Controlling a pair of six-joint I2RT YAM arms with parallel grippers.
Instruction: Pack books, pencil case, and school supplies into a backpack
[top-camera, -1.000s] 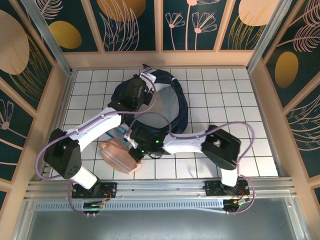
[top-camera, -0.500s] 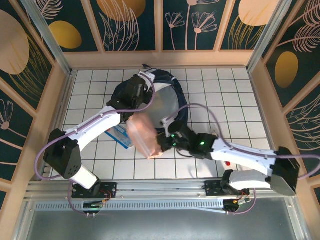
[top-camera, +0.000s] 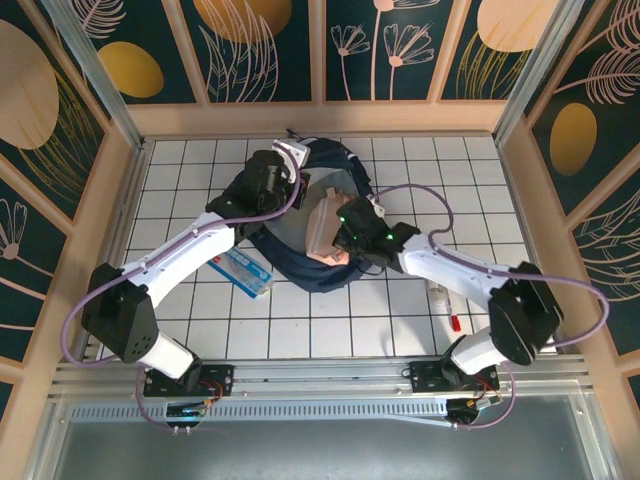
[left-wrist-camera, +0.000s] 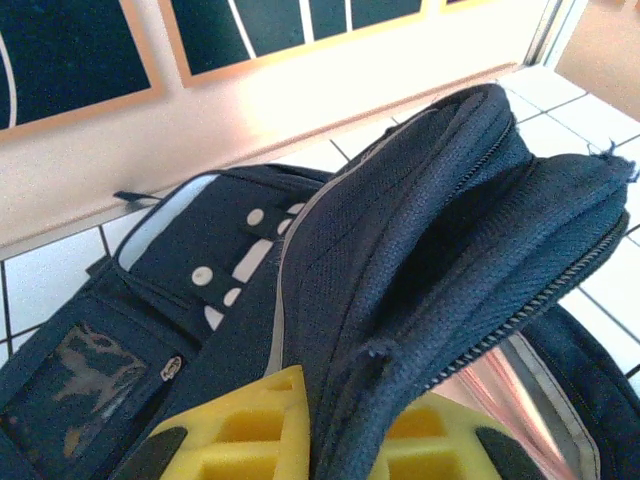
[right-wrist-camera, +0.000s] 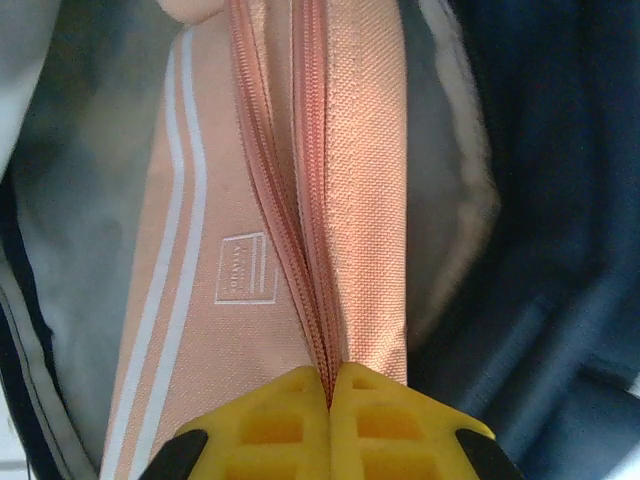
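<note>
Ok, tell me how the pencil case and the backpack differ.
Colour: the pencil case is peach with white stripes; the backpack is navy. Size: the pencil case is far smaller than the backpack. State: the pencil case is zipped shut; the backpack's mouth gapes open. Both are fabric, each pinched by a gripper: right gripper on the pencil case, left gripper on the backpack.

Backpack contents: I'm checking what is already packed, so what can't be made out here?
- Bottom of the backpack: in the top view the peach pouch covers it; in the right wrist view the pouch blocks it.
- Where the left fingers pinch: left wrist view, hidden under folded fabric.
- red pen, pale tube: top view, too small for detail.
</note>
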